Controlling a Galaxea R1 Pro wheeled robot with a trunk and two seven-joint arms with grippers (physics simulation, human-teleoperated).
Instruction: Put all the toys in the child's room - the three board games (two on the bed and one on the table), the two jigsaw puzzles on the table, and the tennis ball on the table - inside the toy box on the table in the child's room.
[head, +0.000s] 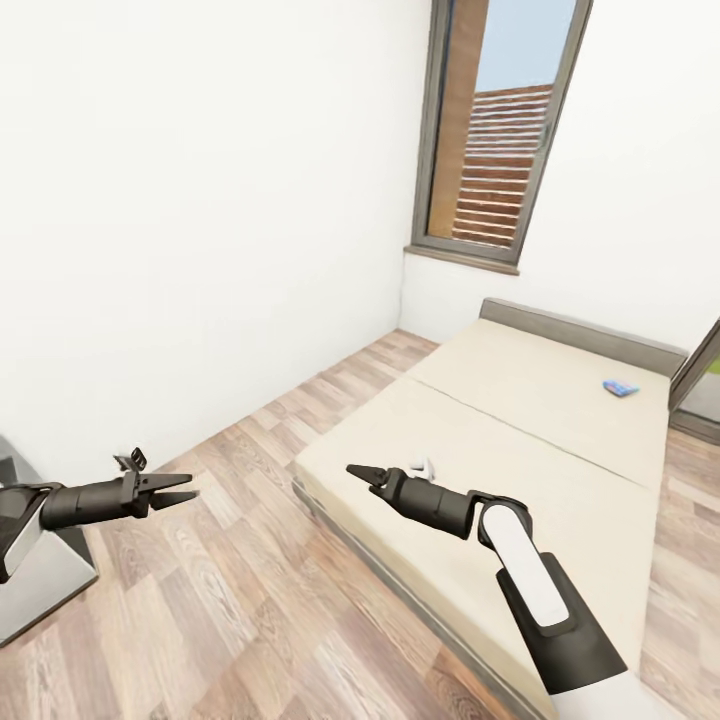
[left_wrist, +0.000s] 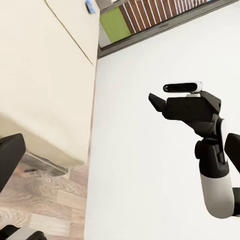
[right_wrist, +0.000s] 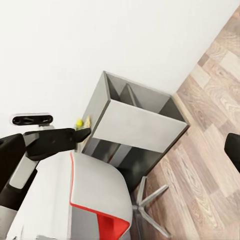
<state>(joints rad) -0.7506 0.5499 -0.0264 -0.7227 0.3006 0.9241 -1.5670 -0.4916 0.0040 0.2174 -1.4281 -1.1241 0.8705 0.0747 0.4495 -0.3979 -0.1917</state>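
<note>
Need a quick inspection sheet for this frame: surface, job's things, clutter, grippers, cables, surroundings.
Surface: bed, plain beige mattress, grey headboard; wood-plank floor beside it.
Job's things: small blue board game lies flat on the mattress near the headboard; tennis ball on the table, seen past the left arm in the right wrist view. Other toys: a yellowish patterned item beside the ball. Toy box: nothing seen.
Clutter: nothing seen.
Grippers: left gripper open, empty, over the floor; right gripper open, empty, over the bed's near edge.
Cables: nothing seen.
Surroundings: white walls, tall window, a chair with a red-edged seat by the table.
</note>
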